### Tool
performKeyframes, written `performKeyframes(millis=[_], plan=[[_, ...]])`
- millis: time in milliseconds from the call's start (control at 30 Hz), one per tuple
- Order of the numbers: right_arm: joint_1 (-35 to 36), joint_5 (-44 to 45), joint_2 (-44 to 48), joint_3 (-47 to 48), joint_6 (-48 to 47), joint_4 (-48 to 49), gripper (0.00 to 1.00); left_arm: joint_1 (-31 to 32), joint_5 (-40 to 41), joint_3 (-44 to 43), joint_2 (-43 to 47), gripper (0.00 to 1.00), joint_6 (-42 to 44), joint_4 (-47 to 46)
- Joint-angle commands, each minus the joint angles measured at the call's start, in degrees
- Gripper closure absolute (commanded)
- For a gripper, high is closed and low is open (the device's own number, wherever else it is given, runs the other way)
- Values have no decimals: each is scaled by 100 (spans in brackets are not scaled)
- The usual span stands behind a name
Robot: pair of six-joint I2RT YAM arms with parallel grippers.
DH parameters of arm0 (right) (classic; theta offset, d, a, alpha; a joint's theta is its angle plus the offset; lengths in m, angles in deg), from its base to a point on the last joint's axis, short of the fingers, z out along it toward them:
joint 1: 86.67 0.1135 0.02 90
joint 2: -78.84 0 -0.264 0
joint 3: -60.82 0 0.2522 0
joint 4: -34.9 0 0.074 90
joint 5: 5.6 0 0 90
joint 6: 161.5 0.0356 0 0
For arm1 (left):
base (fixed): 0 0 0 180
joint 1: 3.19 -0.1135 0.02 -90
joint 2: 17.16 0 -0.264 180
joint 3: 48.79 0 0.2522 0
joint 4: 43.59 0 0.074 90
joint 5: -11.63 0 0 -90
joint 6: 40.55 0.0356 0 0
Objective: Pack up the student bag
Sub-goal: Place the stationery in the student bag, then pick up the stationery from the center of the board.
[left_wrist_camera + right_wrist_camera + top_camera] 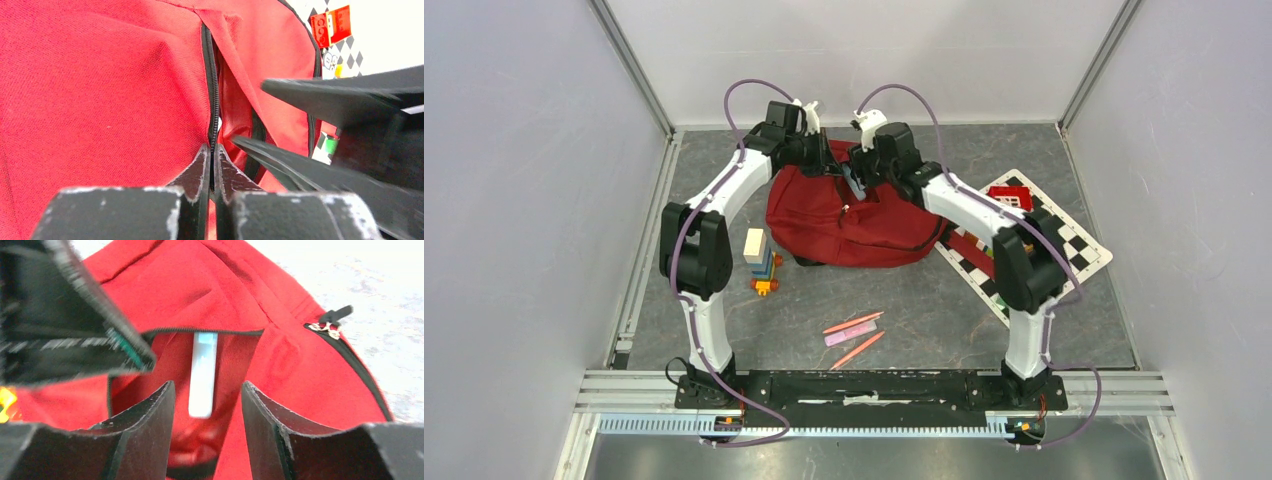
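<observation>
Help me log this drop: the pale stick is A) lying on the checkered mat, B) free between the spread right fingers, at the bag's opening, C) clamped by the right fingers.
B: the pale stick sits clear of both right fingers, within the student bag's opening.

The dark red fabric backpack (844, 225) lies slumped at the far middle of the grey table (904, 300), its black-toothed main zip gaping open at the top.
</observation>
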Motion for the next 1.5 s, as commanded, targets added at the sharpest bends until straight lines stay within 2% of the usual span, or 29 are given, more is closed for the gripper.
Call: performKeyframes(millis=[0,200,300,400,567,900,1467], plan=[[21,-464,1341,-702,-625,456,43,-104,95,4,270,95,-238,-310],[159,-1443,2838,-2424,-1008,511,43,-106,55,71,283,95,-224,-319],[616,-1472,3431,-3119,-1283,269,42,-106,32,106,285,94,-220,-275],[1057,-1482,3586,-3434,-1453,-188,43,-115,28,136,285,94,-206,-275],[1727,-1489,3475,-3819,-1617,-347,46,-115,51,114,246,94,-209,-217],[2652,-1807,2682,-3900,-1978,-345,48,-116,98,34,317,94,-196,129],[2944,-2106,2102,-3885,-2591,-603,48,-115,71,142,400,94,-315,24]])
